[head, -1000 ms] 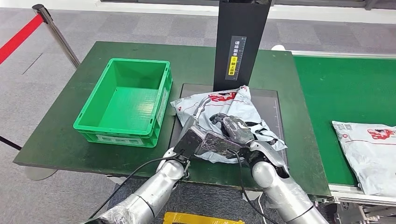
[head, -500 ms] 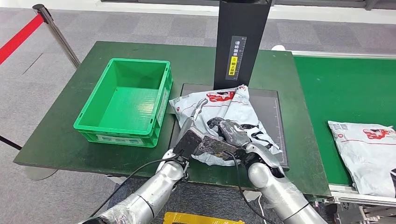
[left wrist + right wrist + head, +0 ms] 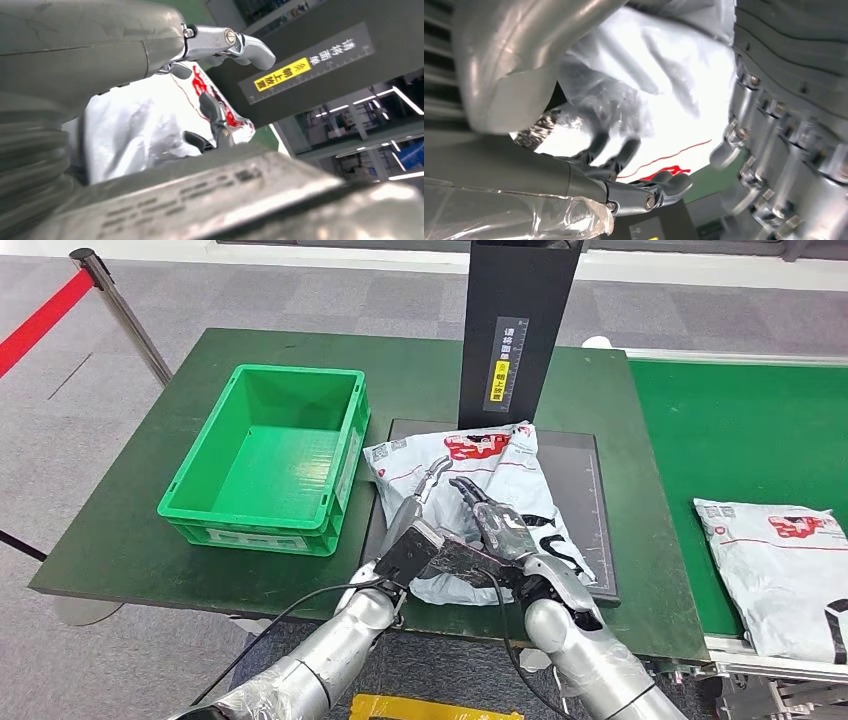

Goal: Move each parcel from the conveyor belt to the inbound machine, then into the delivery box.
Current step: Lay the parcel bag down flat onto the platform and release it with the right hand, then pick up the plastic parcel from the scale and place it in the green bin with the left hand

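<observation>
Head view: a grey parcel lies on the inbound machine's dark plate, printed side up, presumably for scanning. The left robot hand and right robot hand rest on it, fingers spread, gripping nothing. An empty green delivery box stands alongside.

Wrist views: fingers lie over crinkled plastic.

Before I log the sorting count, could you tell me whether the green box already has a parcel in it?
No, the green box holds nothing but its bare floor.
</observation>
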Robot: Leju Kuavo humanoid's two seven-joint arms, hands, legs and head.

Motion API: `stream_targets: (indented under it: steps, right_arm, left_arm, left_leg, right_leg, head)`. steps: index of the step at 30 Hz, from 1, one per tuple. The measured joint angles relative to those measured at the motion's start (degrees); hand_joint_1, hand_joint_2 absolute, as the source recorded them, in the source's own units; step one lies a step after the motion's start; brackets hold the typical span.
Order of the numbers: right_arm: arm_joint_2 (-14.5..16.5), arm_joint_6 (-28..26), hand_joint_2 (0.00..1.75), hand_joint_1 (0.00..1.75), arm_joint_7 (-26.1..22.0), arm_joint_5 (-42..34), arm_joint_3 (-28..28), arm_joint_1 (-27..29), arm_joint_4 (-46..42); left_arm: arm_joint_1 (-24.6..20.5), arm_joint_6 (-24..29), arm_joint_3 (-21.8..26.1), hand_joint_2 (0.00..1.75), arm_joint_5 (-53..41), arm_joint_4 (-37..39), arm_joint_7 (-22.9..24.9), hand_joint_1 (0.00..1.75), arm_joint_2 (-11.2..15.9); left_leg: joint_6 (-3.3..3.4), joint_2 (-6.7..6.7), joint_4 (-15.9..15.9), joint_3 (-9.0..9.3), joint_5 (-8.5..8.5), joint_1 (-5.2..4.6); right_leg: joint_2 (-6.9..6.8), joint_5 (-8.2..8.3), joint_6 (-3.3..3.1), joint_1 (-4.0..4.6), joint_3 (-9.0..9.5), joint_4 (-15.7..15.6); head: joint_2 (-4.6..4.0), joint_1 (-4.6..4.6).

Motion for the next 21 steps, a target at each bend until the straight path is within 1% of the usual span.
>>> stream_targets:
  steps: [4, 10, 12, 14, 17, 21]
  right_arm:
    - [-0.35, -1.63, 0.0, 0.0, 0.92, -2.82, -2.21, 3.8, -4.49]
    - [-0.45, -2.17, 0.0, 0.0, 0.03, -10.31, -8.03, 8.02, -9.11]
    - [-0.44, -3.41, 0.0, 0.0, -1.29, -12.64, -10.08, 8.57, -9.37]
    - [-0.09, -6.13, 0.0, 0.0, -3.62, -15.91, -12.43, 8.64, -10.12]
    - [0.67, -9.92, 0.0, 0.0, -7.13, -20.82, -16.32, 8.31, -11.88]
    - [0.9, -10.93, 0.0, 0.0, -8.27, -22.35, -19.63, 8.37, -13.2]
  left_arm:
    - [-0.02, 0.2, 0.0, 1.75, -0.75, -0.8, 0.43, 0.0, 0.08]
    - [-0.95, 0.32, 0.05, 1.75, -1.37, -1.42, 0.6, 0.0, 0.14]
    - [-1.3, 0.75, 0.35, 1.75, -1.46, -1.32, 0.7, 0.0, 0.14]
    - [-1.27, 1.12, 0.67, 1.75, -1.83, -0.76, 1.1, 0.0, 0.25]
    - [0.19, 1.2, 0.77, 1.75, -2.37, 0.38, 1.46, 0.0, 0.31]
    - [0.57, 1.29, 0.76, 1.75, -2.58, 1.11, 1.44, 0.0, 0.3]
  left_leg:
    - [0.01, -0.06, 0.0, -0.04, -0.01, 0.0]
    - [0.01, -0.07, 0.0, -0.07, -0.01, -0.01]
    - [0.02, -0.07, 0.0, -0.06, 0.0, -0.01]
    - [0.03, -0.04, 0.0, -0.01, 0.01, -0.02]
    - [0.03, -0.02, 0.01, 0.01, 0.03, -0.01]
    - [0.05, -0.02, 0.01, -0.01, 0.02, -0.02]
  right_leg:
    - [-0.06, -0.01, 0.0, 0.0, 0.0, 0.0]
    - [-0.09, 0.0, 0.01, -0.01, 0.01, -0.01]
    - [-0.1, 0.0, 0.01, -0.01, 0.01, -0.01]
    - [-0.07, 0.01, 0.01, -0.02, 0.01, 0.0]
    - [-0.04, 0.01, 0.01, 0.0, 0.0, 0.0]
    - [-0.01, 0.01, 0.01, -0.02, 0.0, -0.01]
  head:
    - [0.0, -0.01]
    - [0.0, 0.0]
    - [0.0, 0.02]
    - [0.0, 0.0]
    - [0.0, 0.01]
    - [0.0, 0.01]
